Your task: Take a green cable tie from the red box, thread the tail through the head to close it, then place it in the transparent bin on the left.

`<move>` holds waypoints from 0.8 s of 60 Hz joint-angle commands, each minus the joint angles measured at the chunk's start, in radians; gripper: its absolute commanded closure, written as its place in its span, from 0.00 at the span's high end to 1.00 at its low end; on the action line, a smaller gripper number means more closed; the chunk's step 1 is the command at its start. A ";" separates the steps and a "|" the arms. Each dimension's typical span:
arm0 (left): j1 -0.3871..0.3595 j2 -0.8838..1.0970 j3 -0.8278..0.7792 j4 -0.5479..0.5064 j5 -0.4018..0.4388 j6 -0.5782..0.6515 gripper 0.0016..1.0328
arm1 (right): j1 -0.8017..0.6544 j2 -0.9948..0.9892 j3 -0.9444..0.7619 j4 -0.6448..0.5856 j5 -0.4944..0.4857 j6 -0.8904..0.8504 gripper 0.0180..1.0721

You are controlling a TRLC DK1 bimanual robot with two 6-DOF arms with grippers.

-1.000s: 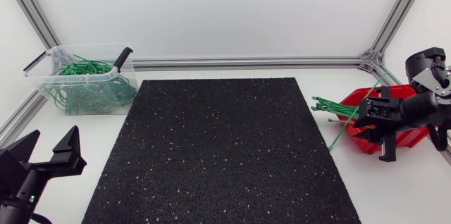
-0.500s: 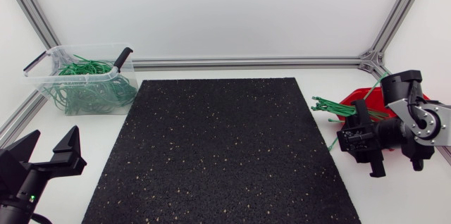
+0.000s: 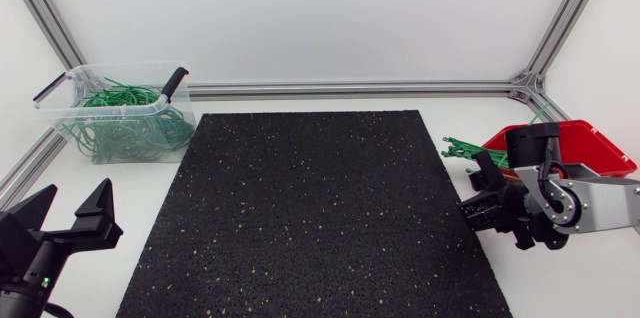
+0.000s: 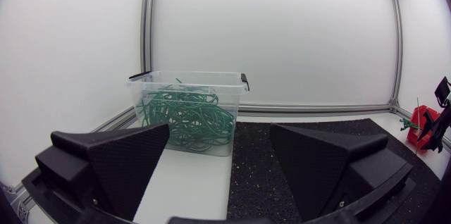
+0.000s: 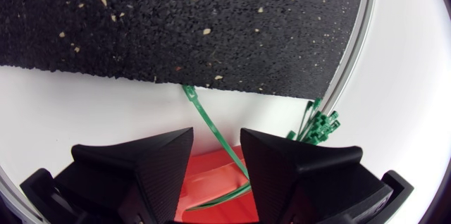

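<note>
Seen from above: left jaws wide open, holding nothing, near left; right jaws by the red plastic box, right of the black rubber mat. Left wrist: clear plastic bin ahead. Right wrist: jaws slightly open, thin green cable tie between, not squeezed.

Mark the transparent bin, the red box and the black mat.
Transparent plastic bin (image 3: 105, 109): head view, on its front rim.
Red plastic box (image 3: 595, 143): head view, on its bare inner wall.
Black speckled rubber mat (image 3: 310, 208): head view, on its middle.
</note>
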 commanded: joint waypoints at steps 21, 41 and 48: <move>0.008 0.012 -0.043 -0.011 0.006 -0.023 0.96 | 0.006 0.112 -0.044 0.164 0.049 -0.109 0.16; 0.008 0.012 -0.043 -0.011 0.006 -0.023 0.96 | 0.004 0.050 -0.061 0.157 0.050 -0.121 0.06; 0.008 0.012 -0.043 -0.009 0.006 -0.023 0.96 | 0.015 -0.049 -0.052 0.057 0.024 -0.102 0.06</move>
